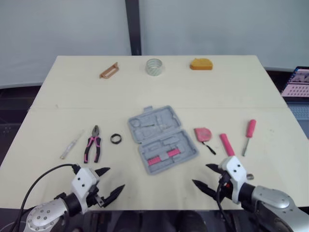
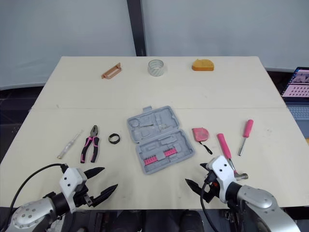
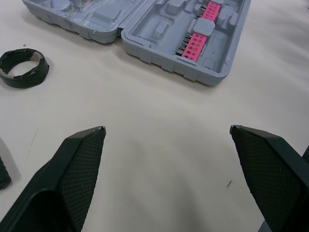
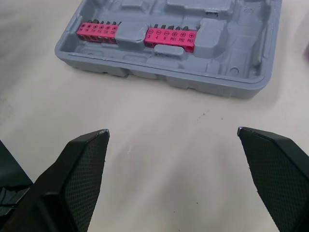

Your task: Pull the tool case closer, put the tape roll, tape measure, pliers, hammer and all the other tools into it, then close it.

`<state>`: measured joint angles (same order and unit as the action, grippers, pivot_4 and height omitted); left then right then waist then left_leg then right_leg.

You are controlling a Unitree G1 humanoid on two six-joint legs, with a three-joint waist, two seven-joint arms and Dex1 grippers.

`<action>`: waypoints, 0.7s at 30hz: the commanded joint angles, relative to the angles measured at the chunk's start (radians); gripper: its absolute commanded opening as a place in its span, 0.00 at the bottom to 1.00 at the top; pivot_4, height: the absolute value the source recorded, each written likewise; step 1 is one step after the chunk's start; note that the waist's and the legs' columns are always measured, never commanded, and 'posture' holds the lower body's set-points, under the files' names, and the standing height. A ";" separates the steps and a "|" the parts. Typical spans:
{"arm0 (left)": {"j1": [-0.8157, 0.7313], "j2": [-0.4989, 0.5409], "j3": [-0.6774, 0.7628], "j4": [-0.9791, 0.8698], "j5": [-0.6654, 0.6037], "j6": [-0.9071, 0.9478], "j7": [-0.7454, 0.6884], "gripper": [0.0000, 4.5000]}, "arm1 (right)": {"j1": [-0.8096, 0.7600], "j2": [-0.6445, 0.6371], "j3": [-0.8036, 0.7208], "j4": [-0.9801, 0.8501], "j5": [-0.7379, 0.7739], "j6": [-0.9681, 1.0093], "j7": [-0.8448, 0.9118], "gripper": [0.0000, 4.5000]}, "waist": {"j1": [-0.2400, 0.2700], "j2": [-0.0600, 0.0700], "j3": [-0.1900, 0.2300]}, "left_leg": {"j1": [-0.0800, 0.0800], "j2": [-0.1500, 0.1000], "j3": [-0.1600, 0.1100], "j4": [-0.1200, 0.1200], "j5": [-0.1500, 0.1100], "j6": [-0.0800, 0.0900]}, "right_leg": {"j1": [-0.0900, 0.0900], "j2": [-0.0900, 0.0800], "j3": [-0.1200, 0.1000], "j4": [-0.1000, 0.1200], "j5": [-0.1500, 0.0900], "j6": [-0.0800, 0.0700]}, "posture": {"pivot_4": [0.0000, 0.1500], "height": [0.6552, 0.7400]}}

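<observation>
Presently, I hold both grippers low over the near edge of the table [image 1: 58, 87], touching nothing. My left gripper [image 1: 115, 178] has its two black fingers spread wide apart with nothing between them; my right gripper [image 1: 201, 174] is likewise spread and empty. Both wrist views show bare tabletop between the fingertips.

The tool case [image 1: 161, 137] lies open and flat at the middle of the table, turned at an angle, its two grey halves side by side. The nearer half carries two pink bit strips [image 4: 171, 36]; the other moulded recesses look empty. The case lies beyond both grippers and apart from them.

To the left of the case:
- black tape roll [image 1: 116, 138], flat, near the case;
- pliers [image 1: 92, 144] with pink and black handles, just beside that roll;
- a clear-handled screwdriver [image 1: 71, 144], farthest left.

To the right of the case:
- pink tape measure [image 1: 202, 134], its black strap trailing towards me;
- hammer [image 1: 227, 144] with a pink handle, its head partly hidden behind my right gripper;
- pink screwdriver [image 1: 249, 133], farthest right.

Along the far edge, well apart from the case: a brown handle-shaped item [image 1: 109, 70], a clear tape roll [image 1: 154, 66] and an orange object [image 1: 201, 64].
</observation>
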<state>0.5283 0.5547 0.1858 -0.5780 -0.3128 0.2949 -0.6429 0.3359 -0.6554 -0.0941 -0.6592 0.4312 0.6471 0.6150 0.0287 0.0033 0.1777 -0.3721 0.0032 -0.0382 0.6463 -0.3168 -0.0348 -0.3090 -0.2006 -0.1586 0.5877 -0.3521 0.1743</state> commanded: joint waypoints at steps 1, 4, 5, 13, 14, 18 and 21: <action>0.016 -0.005 0.004 -0.034 -0.009 -0.002 0.003 0.98 | 0.001 -0.010 -0.021 -0.010 0.017 -0.005 0.017 1.00 | 0.000 0.000 0.000 | 0.000 0.000 0.000 0.000 0.000 0.000 | 0.000 0.000 0.000 0.000 0.000 0.000 | 1.00 1.00; 0.029 -0.011 0.007 -0.038 -0.021 0.013 0.004 0.98 | 0.003 -0.010 -0.022 -0.013 0.022 0.000 0.019 1.00 | -0.001 0.000 0.000 | 0.000 0.000 0.000 0.000 0.000 0.000 | 0.000 0.000 0.000 0.000 0.000 0.000 | 1.00 1.00; 0.033 -0.013 0.008 -0.037 -0.020 0.010 0.002 0.98 | 0.006 -0.009 -0.023 -0.015 0.023 0.001 0.019 1.00 | -0.001 0.000 0.000 | 0.000 0.000 0.000 0.000 0.000 0.000 | 0.000 0.000 0.000 0.000 0.000 0.000 | 1.00 1.00; 0.052 -0.024 0.028 -0.018 -0.034 -0.018 -0.022 0.98 | 0.035 -0.009 -0.033 -0.020 0.029 -0.015 0.029 1.00 | 0.000 0.000 0.000 | 0.000 0.000 0.000 0.000 0.000 0.000 | 0.000 0.000 0.000 0.000 0.000 0.000 | 1.00 1.00; 0.049 -0.023 0.029 -0.017 -0.034 -0.018 -0.022 0.98 | 0.036 -0.009 -0.034 -0.019 0.028 -0.017 0.030 1.00 | 0.000 0.000 0.000 | 0.000 0.000 0.000 0.000 0.000 0.000 | 0.000 0.000 0.000 0.000 0.000 0.000 | 1.00 1.00; 0.046 -0.023 0.032 -0.012 -0.034 -0.024 -0.027 0.98 | 0.040 -0.009 -0.035 -0.017 0.025 -0.022 0.032 1.00 | 0.000 0.000 0.000 | 0.000 0.000 0.000 0.000 0.000 0.000 | 0.000 0.000 0.000 0.000 0.000 0.000 | 1.00 1.00; 0.047 -0.023 0.034 -0.005 -0.032 -0.031 -0.032 0.98 | 0.044 -0.009 -0.036 -0.014 0.024 -0.028 0.035 1.00 | 0.000 0.000 0.000 | 0.000 0.000 0.000 0.000 0.000 0.000 | 0.000 0.000 0.000 0.000 0.000 0.000 | 1.00 1.00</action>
<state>0.5668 0.5296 0.2007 -0.5752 -0.3304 0.2830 -0.6668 0.3715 -0.6560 -0.1150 -0.6592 0.4423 0.6345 0.6278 0.0291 0.0030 0.1779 -0.3722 0.0032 -0.0382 0.6465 -0.3170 -0.0348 -0.3090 -0.2006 -0.1586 0.5875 -0.3521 0.1743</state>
